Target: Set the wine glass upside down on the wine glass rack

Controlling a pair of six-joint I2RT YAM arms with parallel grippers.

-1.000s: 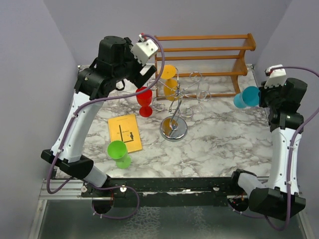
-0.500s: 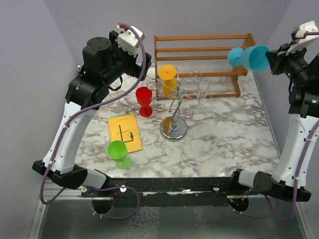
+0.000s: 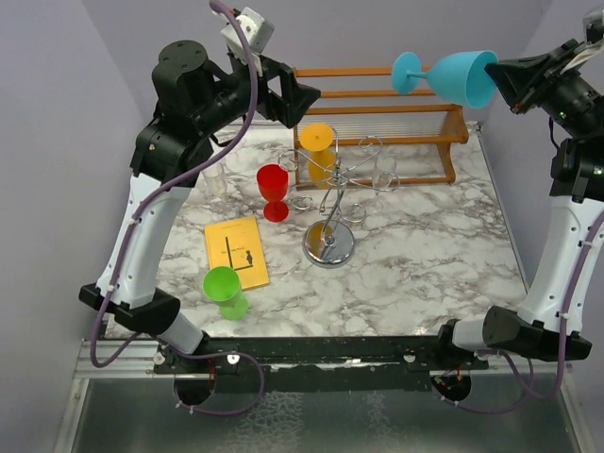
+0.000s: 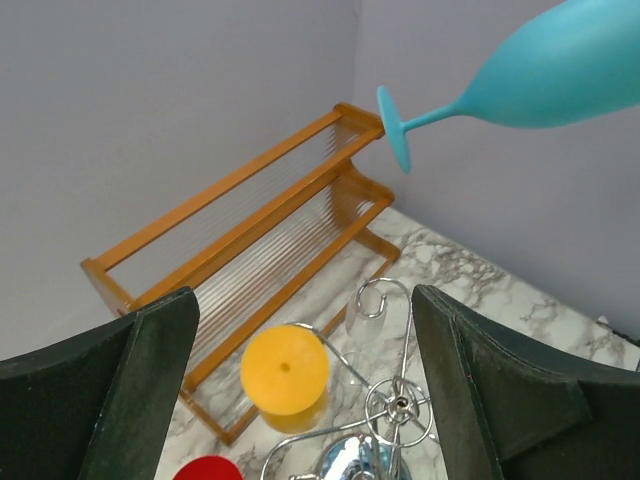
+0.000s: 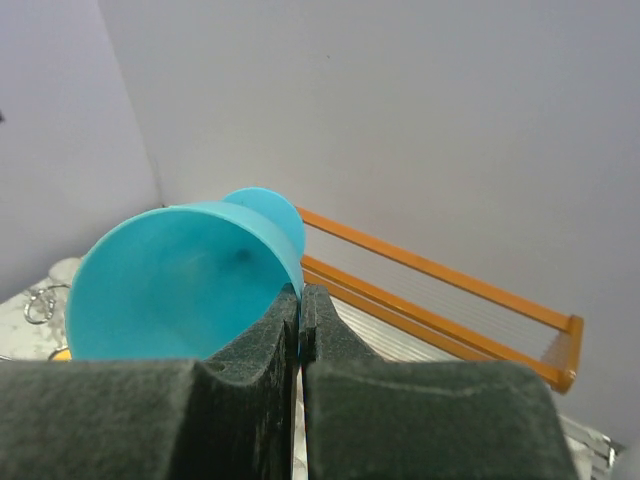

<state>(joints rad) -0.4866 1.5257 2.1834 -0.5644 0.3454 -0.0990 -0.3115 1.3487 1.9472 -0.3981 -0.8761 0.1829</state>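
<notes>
Teal wine glass (image 3: 453,75) hangs sideways, high over the wooden shelf (image 3: 359,71), its rim pinched in my right gripper (image 5: 300,297). My left gripper (image 4: 305,335) is spread wide and empty. I'd roll the wrist until the foot points up, then slide the stem slowly into a free loop of the wine glass rack (image 3: 332,193).

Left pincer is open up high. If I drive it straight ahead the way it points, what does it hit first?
Probably the foot of the teal glass, which shows above the open left pincer's tips in the wrist view. The wine glass rack is below it. Depth is uncertain.
</notes>
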